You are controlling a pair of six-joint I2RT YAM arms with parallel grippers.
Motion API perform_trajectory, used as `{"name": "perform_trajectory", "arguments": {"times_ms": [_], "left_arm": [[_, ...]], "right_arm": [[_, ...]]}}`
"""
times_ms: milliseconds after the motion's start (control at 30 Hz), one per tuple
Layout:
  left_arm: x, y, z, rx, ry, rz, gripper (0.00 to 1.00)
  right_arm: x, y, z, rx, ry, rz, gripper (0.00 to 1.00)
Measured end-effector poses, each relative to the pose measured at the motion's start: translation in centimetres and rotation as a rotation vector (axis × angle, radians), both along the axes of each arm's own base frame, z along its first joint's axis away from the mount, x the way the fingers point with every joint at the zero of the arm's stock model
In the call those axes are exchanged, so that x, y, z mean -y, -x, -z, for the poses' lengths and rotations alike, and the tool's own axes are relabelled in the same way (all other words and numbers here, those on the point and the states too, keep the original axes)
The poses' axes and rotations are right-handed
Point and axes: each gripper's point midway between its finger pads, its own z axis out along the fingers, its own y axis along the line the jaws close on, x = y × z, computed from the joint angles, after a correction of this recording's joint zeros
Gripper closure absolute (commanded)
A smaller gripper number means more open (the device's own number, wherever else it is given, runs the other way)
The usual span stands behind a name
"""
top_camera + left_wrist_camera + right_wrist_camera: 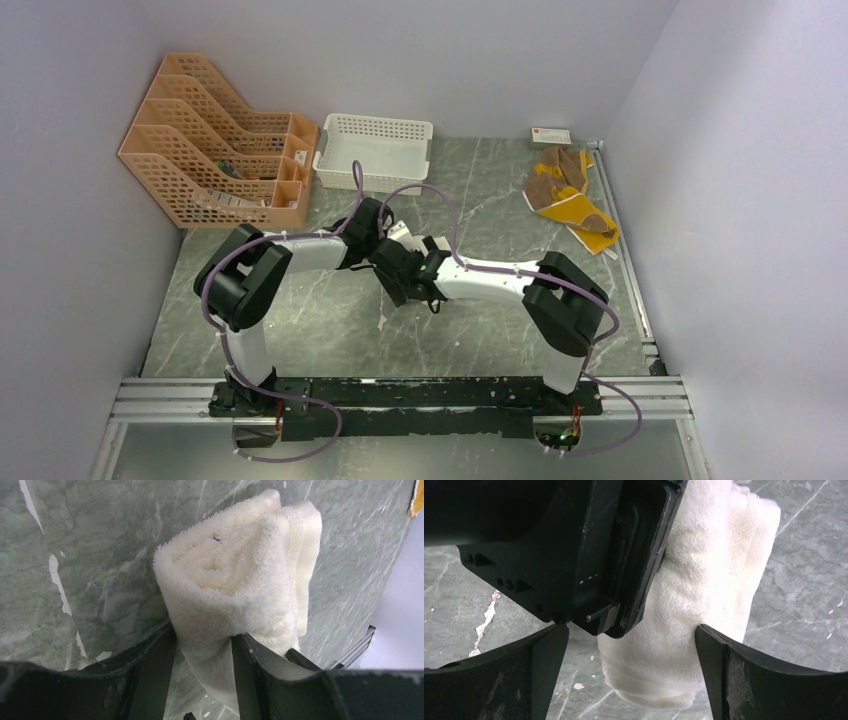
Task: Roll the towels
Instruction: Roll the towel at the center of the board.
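Two towels in view. The cream-white terry-cloth towel (235, 575) is rolled into a thick tube, its spiral end facing the left wrist camera and an outer flap loose along one side. It sits mid-bench, where the two wrists meet.

Left end effector (202, 640) is clamped on it. Both black fingers (150, 670) press into the lower part of the roll and the pile bulges out around them, so the jaws stand at a middling gap filled with cloth. Can't tell whether the roll's underside touches the grey-green marble-pattern bench (480, 340) or hangs just off it.

Right end effector (631, 630) is spread wide and grips nothing. It straddles the roll and the left end effector's black body together. One finger is just beside the towel's outer edge (contact unclear from that view). The other is well clear, on the far side of the left wrist housing.

The brown towel with mustard-yellow patches (568, 195) lies unrolled and crumpled at the far right of the bench, close to the right wall and well apart from both arms.

White plastic lattice basket (380, 121) stands at the back centre against the wall. The orange plastic tiered file rack (215, 150) is just left of it, in the back-left corner. Small white box (551, 133) sits at the back wall, just behind the brown towel.
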Motion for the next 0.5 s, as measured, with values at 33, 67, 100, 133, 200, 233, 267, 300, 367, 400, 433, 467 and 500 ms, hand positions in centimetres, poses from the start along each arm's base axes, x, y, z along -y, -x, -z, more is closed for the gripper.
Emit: {"name": "perform_trajectory", "arguments": {"times_ms": [33, 67, 100, 133, 200, 233, 267, 300, 367, 400, 433, 467, 500], "left_arm": [[0.0, 0.0, 0.0, 0.000, 0.000, 0.000, 0.44], [0.0, 0.0, 0.0, 0.000, 0.000, 0.000, 0.44], [0.0, 0.0, 0.0, -0.001, 0.000, 0.000, 0.44], [0.0, 0.0, 0.0, -0.001, 0.000, 0.000, 0.44], [0.0, 0.0, 0.0, 0.000, -0.001, 0.000, 0.45], [0.0, 0.1, 0.0, -0.001, -0.001, 0.001, 0.45], [0.0, 0.1, 0.0, -0.001, -0.001, 0.002, 0.45], [0.1, 0.2, 0.0, -0.001, -0.001, 0.005, 0.45], [0.2, 0.2, 0.0, -0.001, -0.002, 0.007, 0.45], [0.2, 0.3, 0.0, -0.001, -0.002, 0.007, 0.45], [0.2, 0.3, 0.0, -0.002, -0.002, 0.007, 0.45], [0.2, 0.3, 0.0, -0.002, -0.002, 0.007, 0.45], [0.1, 0.3, 0.0, -0.002, -0.003, 0.006, 0.45]], "right_arm": [[0.0, 0.0, 0.0, -0.002, -0.005, 0.005, 0.00], [-0.1, 0.0, 0.1, -0.007, -0.012, 0.011, 0.00], [-0.1, 0.1, 0.2, -0.014, -0.023, 0.017, 0.00], [-0.1, 0.0, 0.3, -0.023, -0.037, 0.023, 0.00], [0.1, 0.0, 0.6, -0.038, -0.072, 0.036, 0.00], [0.3, 0.0, 0.6, -0.045, -0.098, 0.043, 0.00], [0.6, 0.0, 0.5, -0.048, -0.131, 0.047, 0.00], [0.9, 0.1, 0.2, -0.046, -0.167, 0.048, 0.00], [1.3, 0.4, -1.0, -0.037, -0.255, 0.039, 0.03], [1.5, 0.5, -2.0, -0.026, -0.311, 0.032, 0.04], [1.6, 0.6, -3.2, -0.011, -0.373, 0.024, 0.07], [1.6, 0.5, -4.6, 0.009, -0.442, 0.014, 0.10], [1.7, 0.3, -5.9, 0.028, -0.510, 0.008, 0.11]]}}
